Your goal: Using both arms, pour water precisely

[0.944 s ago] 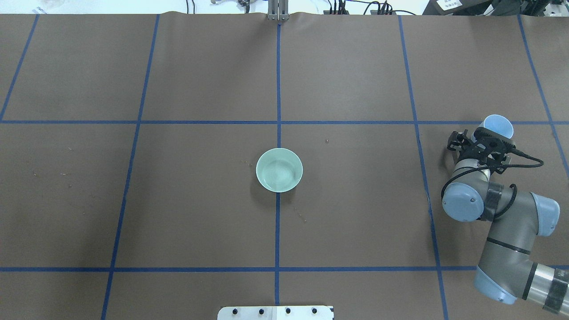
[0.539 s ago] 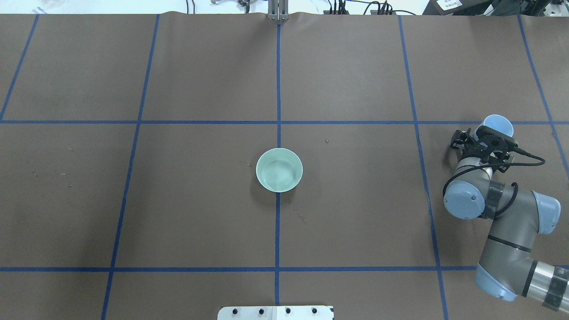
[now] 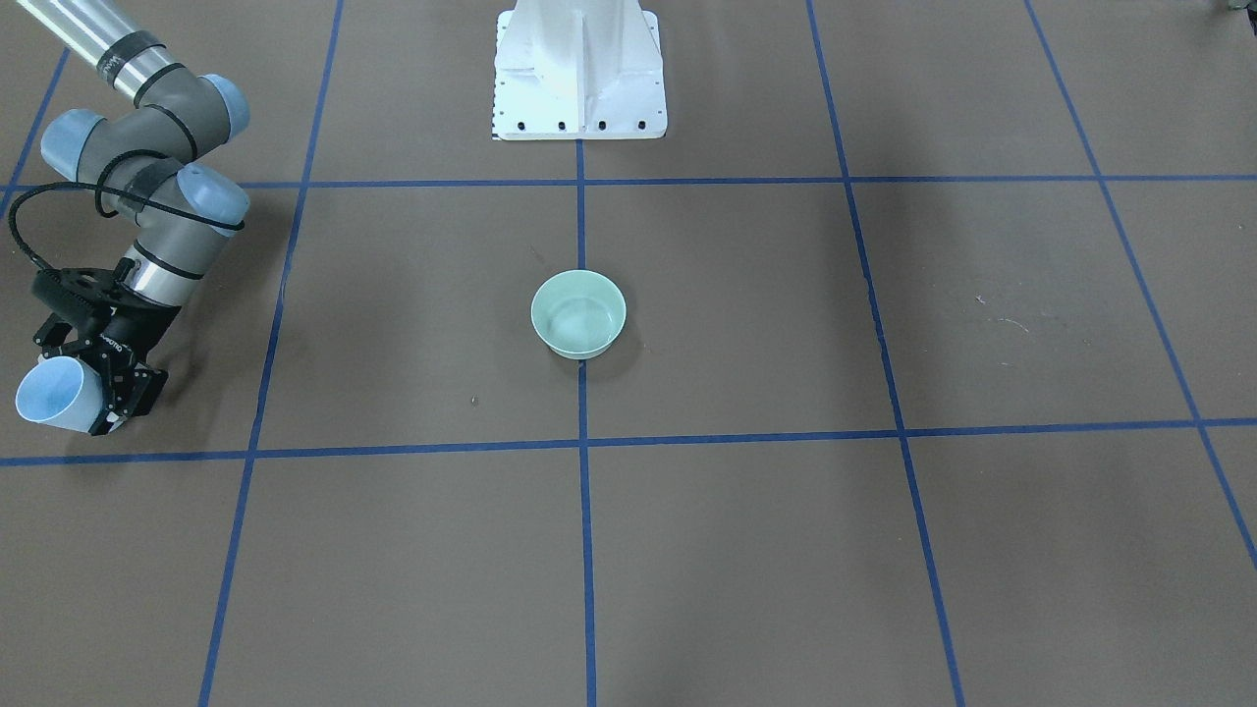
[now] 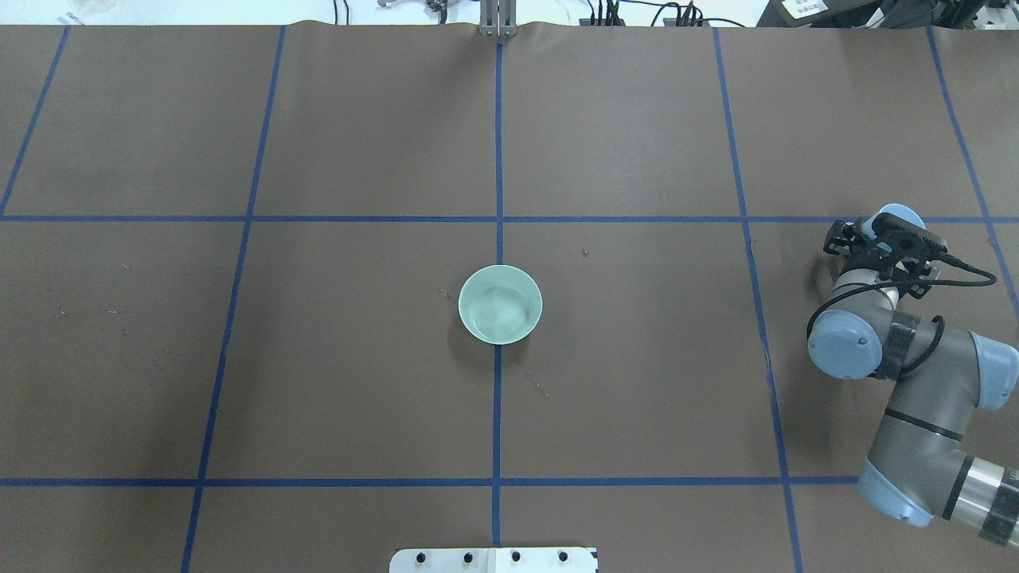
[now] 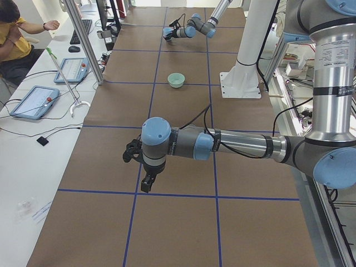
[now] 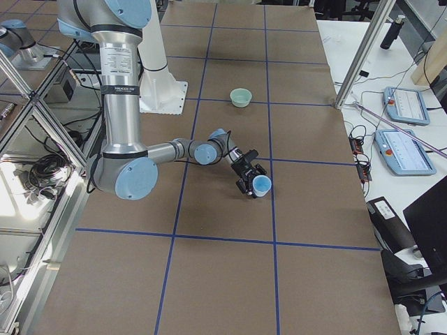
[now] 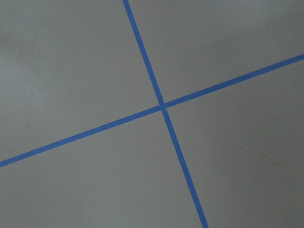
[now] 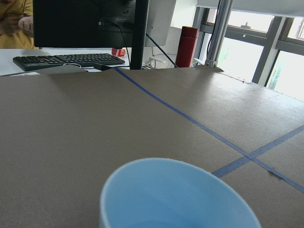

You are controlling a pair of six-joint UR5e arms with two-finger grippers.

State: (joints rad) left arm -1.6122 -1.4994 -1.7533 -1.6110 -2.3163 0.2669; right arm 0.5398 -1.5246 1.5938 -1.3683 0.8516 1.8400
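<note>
My right gripper (image 4: 890, 239) is open around a pale blue cup (image 4: 900, 213) at the table's right side, low over the brown mat. The cup also shows in the front view (image 3: 49, 395), standing upright with its mouth up, and in the right wrist view (image 8: 176, 194). I cannot make out water in it. A pale green bowl (image 4: 500, 304) stands at the table's middle with a faint sheen inside. My left gripper (image 5: 146, 169) shows only in the exterior left view, well above the mat and far from the bowl; I cannot tell whether it is open.
Blue tape lines (image 4: 498, 159) divide the brown mat into squares. The white pedestal (image 3: 579, 69) stands at the robot's side of the table. Tablets (image 5: 34, 101) and a person (image 5: 16, 33) are beside the table's far edge.
My right gripper has moved a little to the right and away from the robot with the blue cup in it. The bowl has not moved.
</note>
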